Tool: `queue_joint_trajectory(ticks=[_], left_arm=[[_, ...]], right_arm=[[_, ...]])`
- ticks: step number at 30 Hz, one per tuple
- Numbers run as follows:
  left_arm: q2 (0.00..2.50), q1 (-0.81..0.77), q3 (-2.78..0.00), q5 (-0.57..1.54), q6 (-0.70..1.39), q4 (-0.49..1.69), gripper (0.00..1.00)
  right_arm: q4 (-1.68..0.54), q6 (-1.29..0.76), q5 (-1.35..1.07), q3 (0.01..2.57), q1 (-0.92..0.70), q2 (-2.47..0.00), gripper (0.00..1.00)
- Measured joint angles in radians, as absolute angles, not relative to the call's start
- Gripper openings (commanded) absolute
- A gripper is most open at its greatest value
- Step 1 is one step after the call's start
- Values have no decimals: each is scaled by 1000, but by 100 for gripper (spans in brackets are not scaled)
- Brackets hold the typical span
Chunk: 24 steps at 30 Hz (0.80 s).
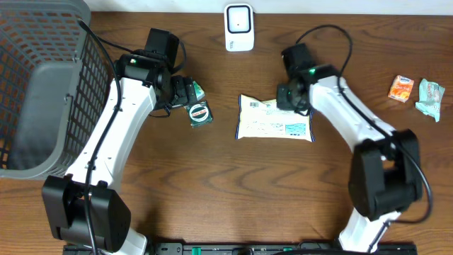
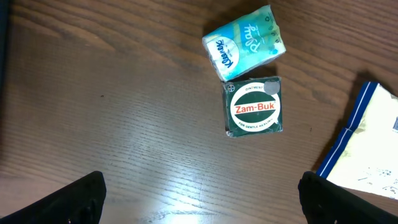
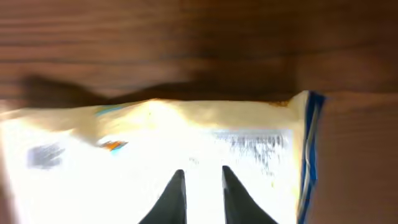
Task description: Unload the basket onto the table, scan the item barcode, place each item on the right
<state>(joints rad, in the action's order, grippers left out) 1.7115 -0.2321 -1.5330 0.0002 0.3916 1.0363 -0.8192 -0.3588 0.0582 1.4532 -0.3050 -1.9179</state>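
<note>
Left gripper point(image 2: 208, 202) stood wide and empty, with a Zam-Buk box point(image 2: 255, 107) ahead of its fingers. The packet point(image 1: 274, 119) lay flat on the counter point(image 1: 233, 191), its upper edge directly beneath the right gripper point(image 3: 200, 177). That gripper's fingers stood narrow; whether they pinched film could not be told. Likely light, soft and slippery, the packet would be best taken at a sealed edge.

Tissue pack point(image 2: 245, 42) just beside Zam-Buk box point(image 2: 254, 107); pouch point(image 2: 367, 149) at right; hand point(image 2: 202, 200) spread wide.
</note>
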Motion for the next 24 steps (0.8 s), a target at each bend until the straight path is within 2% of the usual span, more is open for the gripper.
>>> queue_joint_trajectory(ticks=[7,18,24], left_arm=[[1711,-232,-1533,0,392,1036,98],[1711,-232,-1533,0,392,1036,98],[1711,-232,-1533,0,392,1036,97]], right_arm=[[-903,-360,-58,1473,-344,-1845,13],[-598,-385,-74,1266,-510,-1846,8],[-557,-463,22,1164,-542,-1847,1]])
